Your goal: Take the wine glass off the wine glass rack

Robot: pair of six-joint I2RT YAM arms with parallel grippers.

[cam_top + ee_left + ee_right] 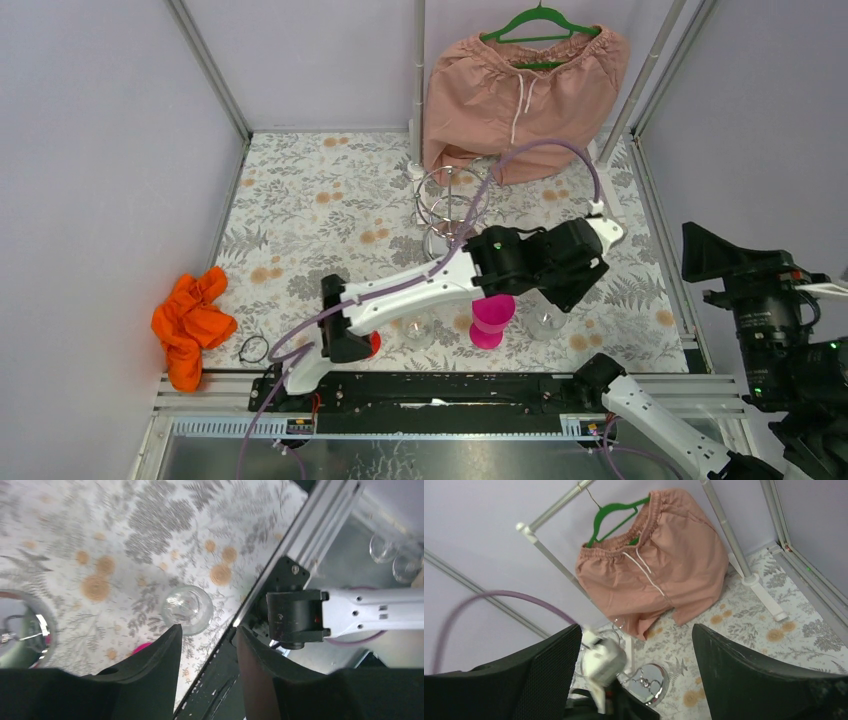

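The chrome wine glass rack [449, 203] stands at the back middle of the table; I see no glass hanging on its ring. A pink wine glass [490, 320] stands upright on the table under my left arm. A clear glass [545, 321] stands to its right, and another clear glass [415, 330] to its left. My left gripper [556, 292] hovers open and empty above the right clear glass [187, 609], which shows just past the fingertips [207, 630]. My right gripper [636, 630] is open and empty, held high, with the rack's round base [651, 680] ahead of it.
Pink shorts [520, 90] hang on a green hanger [540, 20] behind the rack. An orange cloth [190, 322] and a black ring [253, 348] lie at the front left. The metal front rail [300, 545] and right arm [370, 611] sit close beside the left gripper.
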